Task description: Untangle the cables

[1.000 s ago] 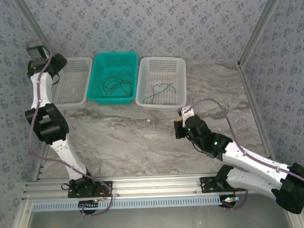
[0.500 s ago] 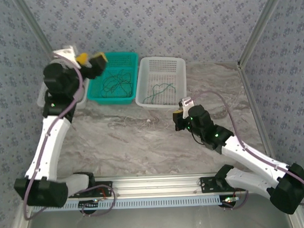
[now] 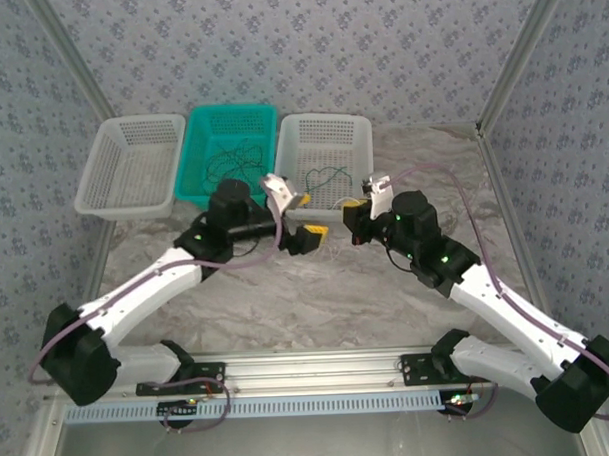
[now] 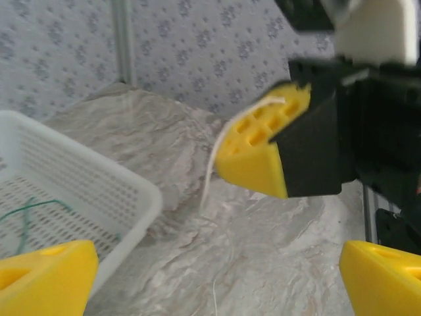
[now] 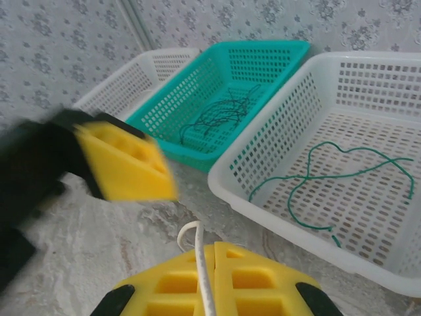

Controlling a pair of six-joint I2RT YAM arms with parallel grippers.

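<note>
Patterned grey wallpaper surrounds a marbled table (image 3: 287, 289), seen from above with three baskets in a row at its far edge: a white left basket (image 3: 124, 208), a teal basket (image 3: 230, 112) in the middle and a white right basket (image 3: 326, 117). A dark bunch (image 3: 230, 161) of cables lies in the teal basket. A green cable (image 3: 328, 177) lies in loose curves on the floor of the right basket. Both arms reach toward the middle of the table, just in front of the right basket. The left fingers (image 3: 302, 200) stand wide apart with nothing between them. They face the right fingers (image 3: 353, 204), which are closed and near them.

From the left wrist, the left fingers (image 4: 46, 276) sit at the two bottom corners, spread open and empty. The right fingers (image 4: 256, 155) hang above the table, pinched on a pale cable (image 4: 209, 168) that droops from their tip toward the marble. A corner of the right basket (image 4: 141, 191) shows at left, with a bit of the green cable (image 4: 23, 217) inside.

From the right wrist, the right fingers (image 5: 210, 283) are shut on the pale cable (image 5: 199, 253), which loops up out of the seam between them. One of the left fingers (image 5: 125, 164), blurred, hovers just ahead at left. Beyond it stand the left basket (image 5: 125, 82), the teal basket (image 5: 263, 56) holding the dark bunch (image 5: 220, 112), and the right basket (image 5: 276, 131) with the green cable (image 5: 309, 176) spread across its floor.
</note>
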